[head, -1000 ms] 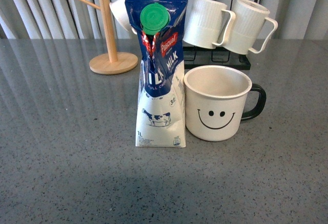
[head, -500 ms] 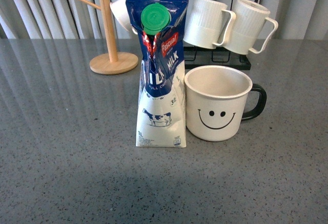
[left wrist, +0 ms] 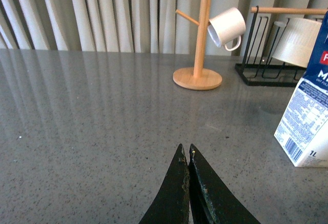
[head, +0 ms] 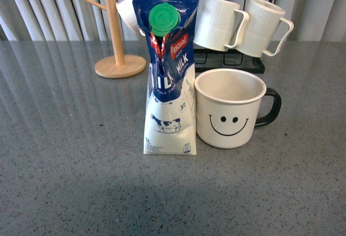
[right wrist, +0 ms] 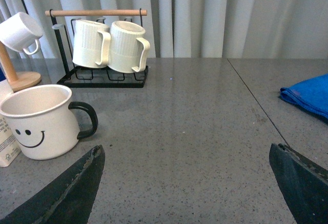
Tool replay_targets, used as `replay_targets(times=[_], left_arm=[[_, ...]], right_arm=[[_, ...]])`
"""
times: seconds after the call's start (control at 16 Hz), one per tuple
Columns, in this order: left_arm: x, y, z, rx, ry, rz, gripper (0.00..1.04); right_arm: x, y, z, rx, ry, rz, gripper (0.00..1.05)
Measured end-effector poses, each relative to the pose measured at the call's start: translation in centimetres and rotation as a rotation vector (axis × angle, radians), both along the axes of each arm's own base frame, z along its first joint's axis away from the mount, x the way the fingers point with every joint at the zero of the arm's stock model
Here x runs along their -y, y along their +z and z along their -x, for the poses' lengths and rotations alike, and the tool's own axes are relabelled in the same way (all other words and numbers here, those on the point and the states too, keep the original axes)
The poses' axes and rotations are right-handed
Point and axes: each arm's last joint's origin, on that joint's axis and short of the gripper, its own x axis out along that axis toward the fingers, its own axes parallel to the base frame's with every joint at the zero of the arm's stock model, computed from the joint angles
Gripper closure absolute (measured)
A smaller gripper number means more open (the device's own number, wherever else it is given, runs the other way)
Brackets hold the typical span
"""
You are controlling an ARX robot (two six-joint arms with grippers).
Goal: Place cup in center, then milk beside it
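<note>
The cup (head: 230, 109), a wide white mug with a black smiley face and black handle, stands upright mid-table. The blue-and-white Pascual milk carton (head: 169, 74) with a green cap stands upright right beside it on its left, about touching. Neither gripper shows in the front view. In the left wrist view my left gripper (left wrist: 185, 149) is shut and empty over bare table, with the milk carton (left wrist: 306, 121) off to one side. In the right wrist view my right gripper (right wrist: 187, 149) is wide open and empty, apart from the cup (right wrist: 43, 121).
A wooden mug tree (head: 114, 31) with a small white cup (left wrist: 227, 27) stands at the back. A black rack with two ribbed white mugs (head: 242, 25) stands behind the cup. A blue cloth (right wrist: 307, 97) lies on the table in the right wrist view.
</note>
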Motion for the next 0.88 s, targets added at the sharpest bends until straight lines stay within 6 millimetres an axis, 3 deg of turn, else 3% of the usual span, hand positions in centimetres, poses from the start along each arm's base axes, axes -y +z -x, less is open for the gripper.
replay_targets(times=[0.56, 0.88], left_arm=[[0.0, 0.04, 0.0, 0.004, 0.0, 0.0, 1.04], [0.0, 0.04, 0.0, 0.004, 0.0, 0.0, 0.51]], right_arm=[[0.0, 0.0, 0.0, 0.0, 0.0, 0.0, 0.07], [0.0, 0.0, 0.0, 0.0, 0.0, 0.0, 0.07]])
